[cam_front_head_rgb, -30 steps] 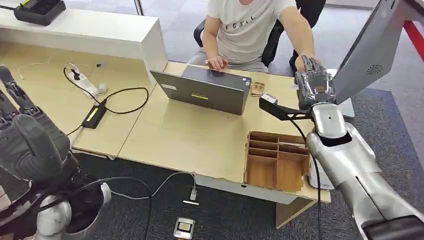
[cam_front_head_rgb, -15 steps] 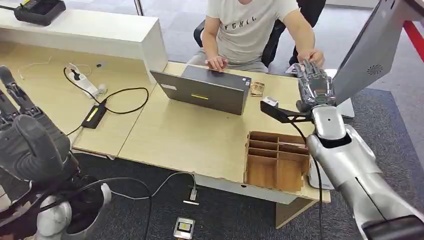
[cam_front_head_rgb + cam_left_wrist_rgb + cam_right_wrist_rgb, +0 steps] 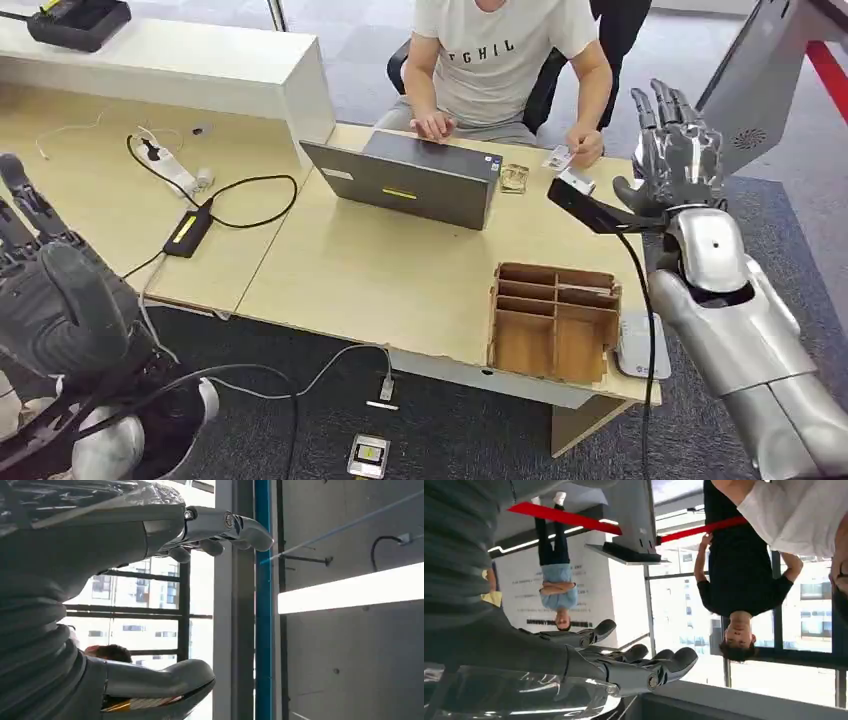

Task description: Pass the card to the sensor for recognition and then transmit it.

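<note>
The card [image 3: 558, 157] is a small pale rectangle pinched in the seated person's hand [image 3: 583, 150], held just above the far edge of the desk [image 3: 380, 280], near its far right corner; its long axis looks to run roughly along that far edge, though it is too small to be sure. From the card the right hand [image 3: 678, 160] lies off to the right, past the desk's right edge and raised, palm upright, fingers spread and pointing up, holding nothing; the right wrist view shows the same fingers apart with nothing between them. So the card sits to the left of those fingers and lower, towards the laptop [image 3: 415, 180]. The left hand [image 3: 60, 290] hangs well apart, off the near left corner, fingers loosely apart and empty; the right is plainly the nearer. I would judge the card has gone across to the person.
</note>
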